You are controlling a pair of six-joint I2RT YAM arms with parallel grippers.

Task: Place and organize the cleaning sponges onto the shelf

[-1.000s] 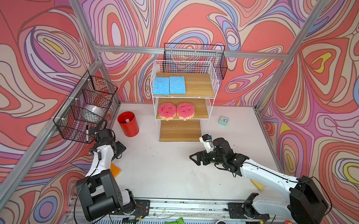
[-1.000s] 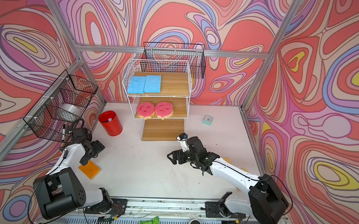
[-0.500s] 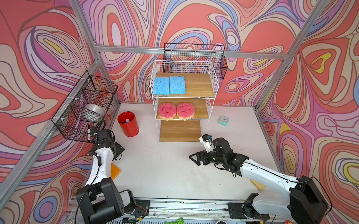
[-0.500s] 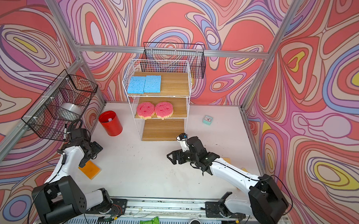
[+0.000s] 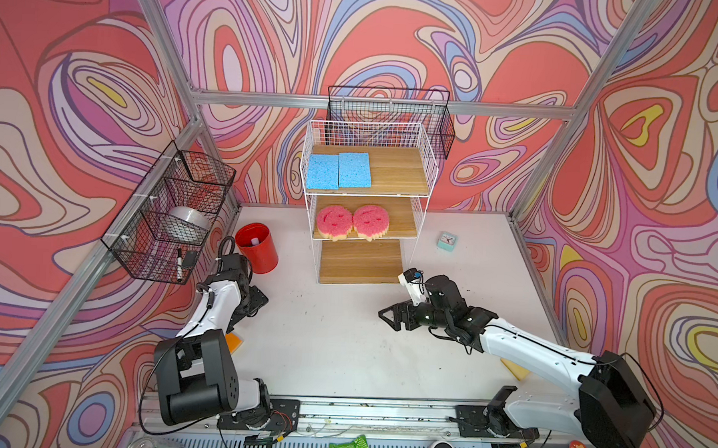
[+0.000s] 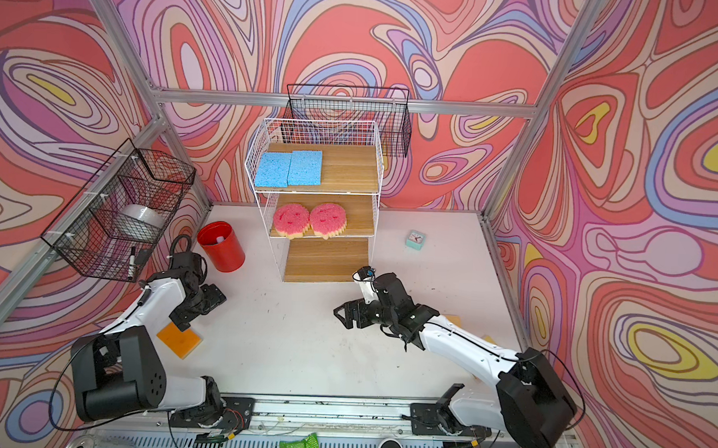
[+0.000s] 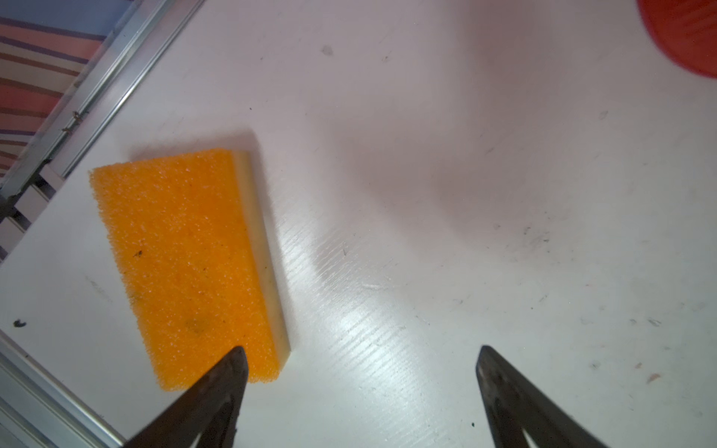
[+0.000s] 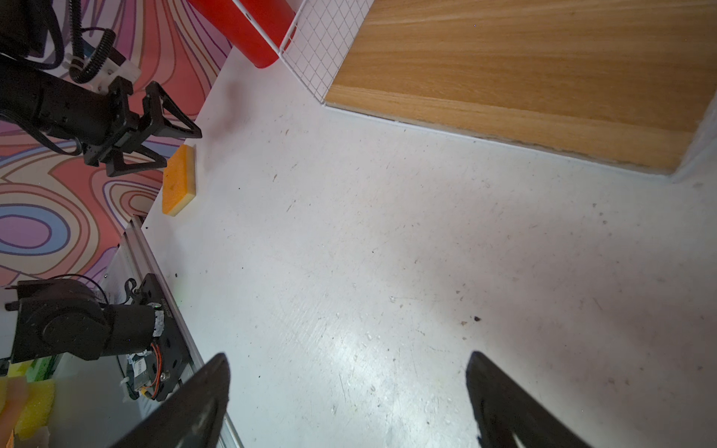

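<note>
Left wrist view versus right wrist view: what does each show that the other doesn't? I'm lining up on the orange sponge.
Left wrist only: close detail of the orange sponge, lying flat, orange face up, pale layer along one side, one corner behind a fingertip. Right wrist only: the shelf, its bottom board bare, the open right gripper. Both: that sponge, the open left gripper, the red cup, the white table.

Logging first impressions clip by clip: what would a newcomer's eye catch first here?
Swirling multicoloured walls dominate. Centre back, a white wire shelf holds two blue sponges on top and two pink smiley sponges on its middle board. An orange sponge lies on the table by the open left gripper.
</note>
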